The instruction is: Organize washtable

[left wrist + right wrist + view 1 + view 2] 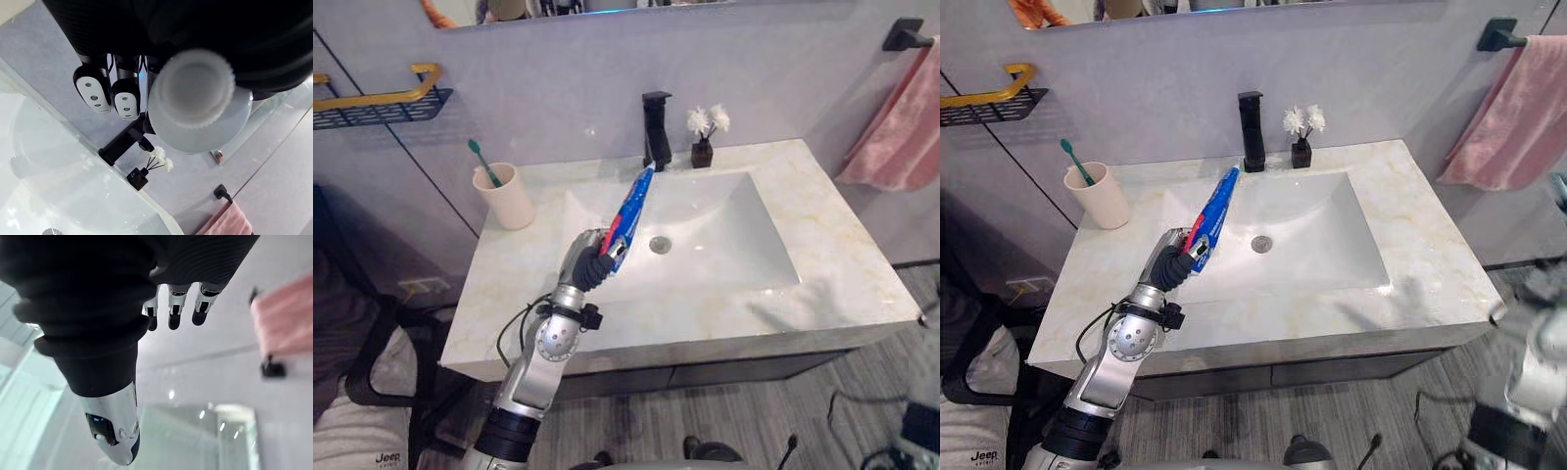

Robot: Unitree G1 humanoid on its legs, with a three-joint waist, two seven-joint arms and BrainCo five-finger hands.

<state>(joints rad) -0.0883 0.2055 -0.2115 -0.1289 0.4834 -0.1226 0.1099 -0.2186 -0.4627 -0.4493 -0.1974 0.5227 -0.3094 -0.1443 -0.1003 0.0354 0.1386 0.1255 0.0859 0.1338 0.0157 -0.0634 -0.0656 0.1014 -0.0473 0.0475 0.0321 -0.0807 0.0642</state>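
the robot's left hand (590, 259) is raised over the front left edge of the white sink basin (724, 230). its fingers are curled round the lower end of a blue and red toothpaste tube (631, 211). the tube slants up and away towards the black faucet (655, 127), clear of the marble counter (842, 284). in the left wrist view the tube's white ribbed cap (195, 93) sits close to the palm. a cream cup (507, 196) holding a green toothbrush (481, 162) stands at the counter's back left, well apart from the tube. the right hand (175, 308) hangs off to the side, fingers relaxed and holding nothing.

the tube probably belongs in the cup. it is gripped at one end only, so the long free end could swing into the faucet or tip the light cup over. a loose hold could drop it into the basin.
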